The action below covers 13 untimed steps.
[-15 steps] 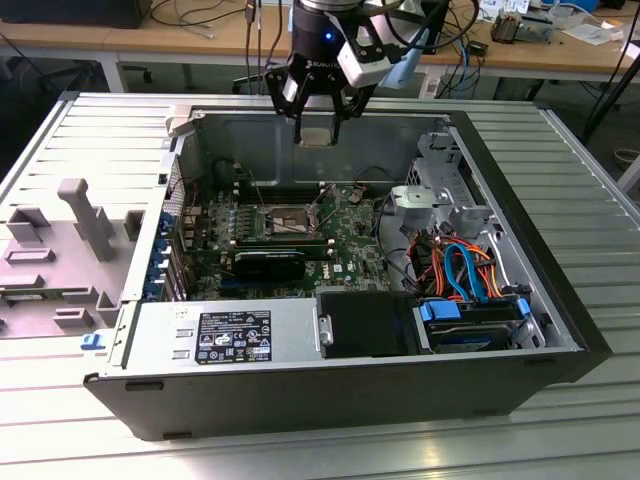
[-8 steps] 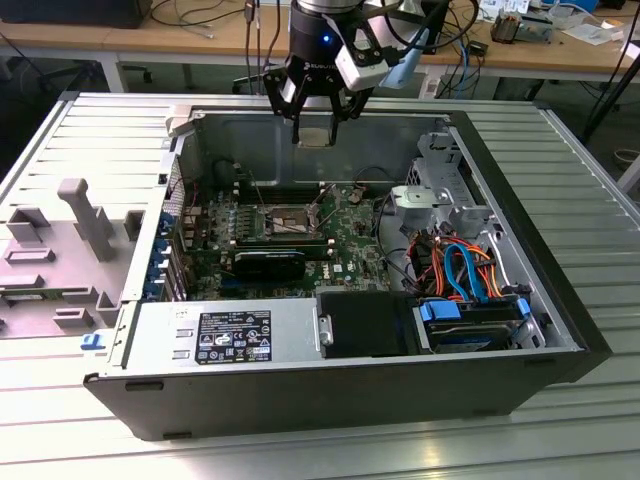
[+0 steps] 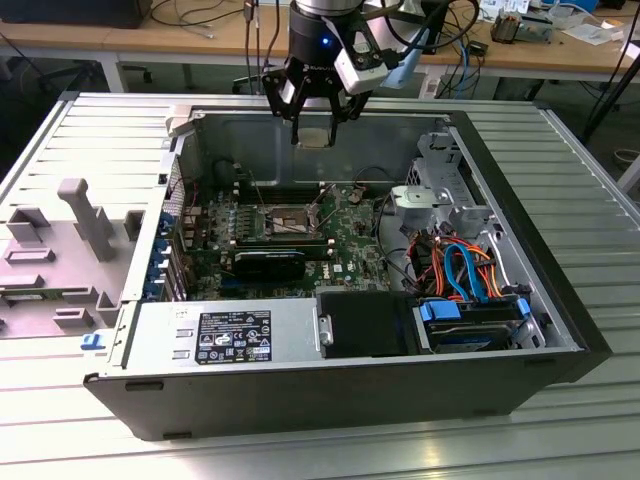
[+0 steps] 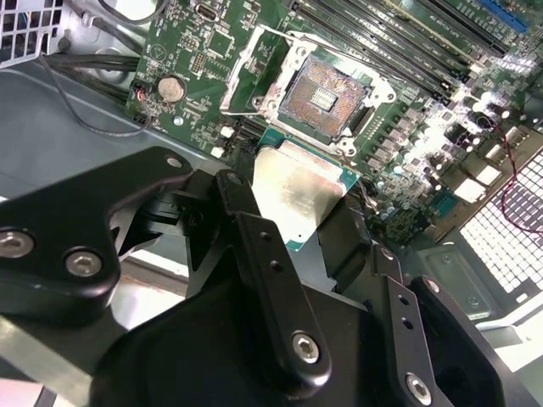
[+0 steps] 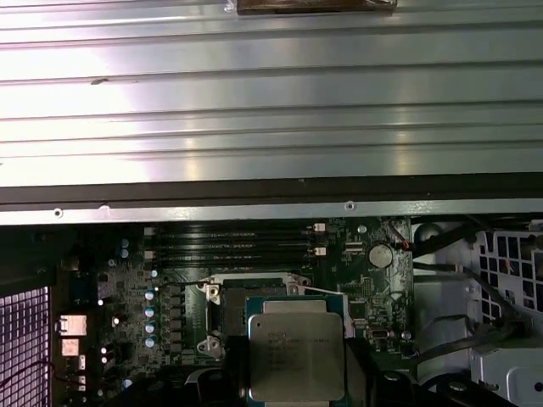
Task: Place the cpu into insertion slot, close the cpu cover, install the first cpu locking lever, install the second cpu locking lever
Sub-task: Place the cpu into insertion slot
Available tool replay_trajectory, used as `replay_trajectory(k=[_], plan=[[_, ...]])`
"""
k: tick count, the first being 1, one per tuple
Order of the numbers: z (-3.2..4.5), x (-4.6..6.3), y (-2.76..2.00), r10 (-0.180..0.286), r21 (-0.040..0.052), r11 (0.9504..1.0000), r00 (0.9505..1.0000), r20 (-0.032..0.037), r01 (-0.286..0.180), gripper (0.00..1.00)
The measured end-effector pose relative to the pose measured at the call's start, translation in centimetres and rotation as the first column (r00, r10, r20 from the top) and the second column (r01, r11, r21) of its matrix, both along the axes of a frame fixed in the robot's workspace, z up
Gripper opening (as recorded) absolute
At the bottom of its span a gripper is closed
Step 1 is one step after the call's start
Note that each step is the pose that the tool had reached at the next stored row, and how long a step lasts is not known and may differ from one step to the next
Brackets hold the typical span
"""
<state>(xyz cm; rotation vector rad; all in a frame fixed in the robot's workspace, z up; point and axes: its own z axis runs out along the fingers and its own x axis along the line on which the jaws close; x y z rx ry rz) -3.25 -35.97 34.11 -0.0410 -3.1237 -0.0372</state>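
1. The gripper (image 3: 315, 130) is set wide on the cpu (image 4: 293, 191). Its fingers pinch two opposite edges, and the grey top faces both wrist views.
2. The cpu hangs in the air over the open case (image 3: 540, 250). It is above the board and near the slot (image 4: 322, 95), not touching it. The slot lies bare, with its contact field showing.
3. The cover (image 4: 239, 68) stands swung up just beside the slot.
4. Handling, as I judge it: the cpu is light, stiff and flat, with a smooth lid (slippery under pads) and a fragile underside. The edges are the place to hold it, as here.
5. Count: one cpu, one slot, one cover, one gripper, and four long memory slots (image 5: 233, 240) beside the socket.
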Motion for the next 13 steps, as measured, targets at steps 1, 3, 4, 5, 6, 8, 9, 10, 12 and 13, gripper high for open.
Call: replay_trajectory(k=[1, 3, 4, 5, 6, 8, 9, 10, 12, 13], plan=[[-0.01, 0.0, -0.01, 0.0, 0.0, 1.0, 1.0, 0.0, 0.0, 0.55], [-0.03, 0.0, -0.03, 0.0, 0.0001, 1.0, 1.0, 0.0001, 0.0, 0.55], [-0.04, 0.0, -0.06, 0.0, 0.0, 1.0, 1.0, 0.0001, 0.0, 0.55], [-0.06, 0.0, -0.08, 0.0, -0.0001, 1.0, 1.0, 0.0, 0.0, 0.55], [-0.08, 0.0, -0.09, 0.0, -0.0001, 1.0, 1.0, 0.0, 0.0, 0.55], [-0.1, 0.0, -0.12, 0.0, -0.0001, 1.0, 1.0, 0.0, 0.0, 0.55], [-0.11, 0.0, -0.13, 0.0, -0.0001, 1.0, 1.0, 0.0, 0.0, 0.55], [-0.13, 0.0, -0.15, 0.0, 0.0, 1.0, 1.0, 0.0, 0.0, 0.55], [-0.18, 0.0, -0.2, 0.0, -0.0001, 1.0, 1.0, 0.0, 0.0, 0.55], [-0.2, 0.0, -0.22, 0.0, 0.0, 1.0, 1.0, 0.0, 0.0, 0.55]])
